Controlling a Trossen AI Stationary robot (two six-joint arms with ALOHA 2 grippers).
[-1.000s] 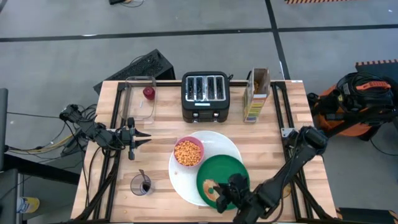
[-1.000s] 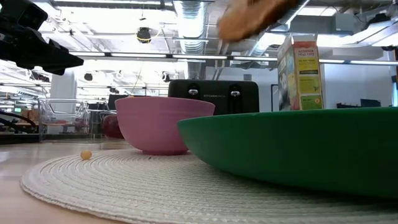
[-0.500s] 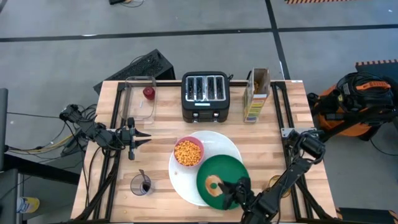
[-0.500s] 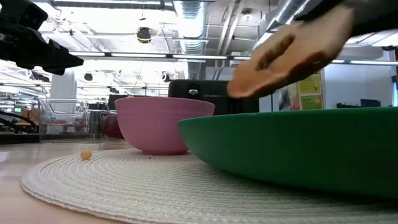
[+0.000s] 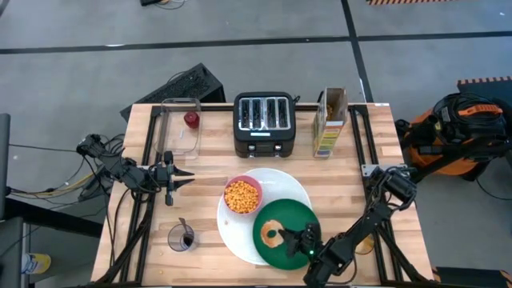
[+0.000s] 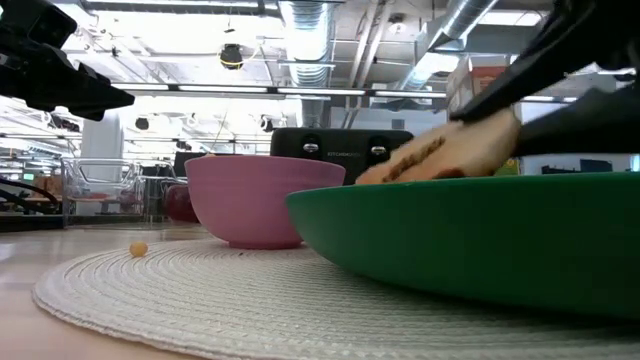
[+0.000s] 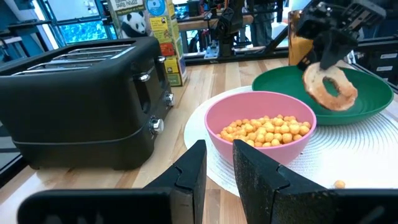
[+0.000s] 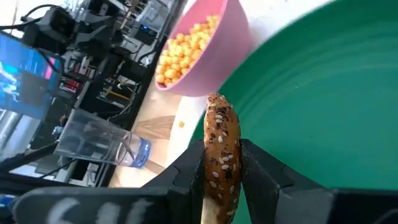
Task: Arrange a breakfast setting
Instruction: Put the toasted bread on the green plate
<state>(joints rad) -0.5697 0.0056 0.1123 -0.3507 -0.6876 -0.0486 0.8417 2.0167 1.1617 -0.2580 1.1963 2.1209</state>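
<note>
From my station I saw the right gripper (image 5: 294, 238) low at the near edge of the table, its fingers (image 8: 258, 168) clamped on the ring bagel (image 5: 274, 234), which it held tilted over the smaller green plate (image 5: 298, 219); in the low view the bagel sat just at the plate's rim line and I could not tell whether it touched the plate. The green plate overlapped the near right part of the big white round plate (image 5: 280, 180). To the left, near the table's front, stood a clear glass (image 5: 182, 238) with a metal spoon (image 5: 183, 229) in it. On the far left part of the white plate sat the pink bowl (image 5: 242, 196), filled with orange cereal (image 7: 266, 129); one loose piece of cereal (image 6: 138, 248) lay on the white plate beside the bowl. The left gripper (image 5: 186, 178) hung over the left side of the table, well apart from the plates, its fingers (image 7: 189, 172) nearly together and holding nothing. Farther back, the clear rectangular container (image 5: 181, 128) held the small red fruit (image 5: 191, 119) at its far end. The black toaster (image 5: 265, 123) stood at the far middle, and an open cereal box (image 5: 330, 122) stood upright to its right.
</note>
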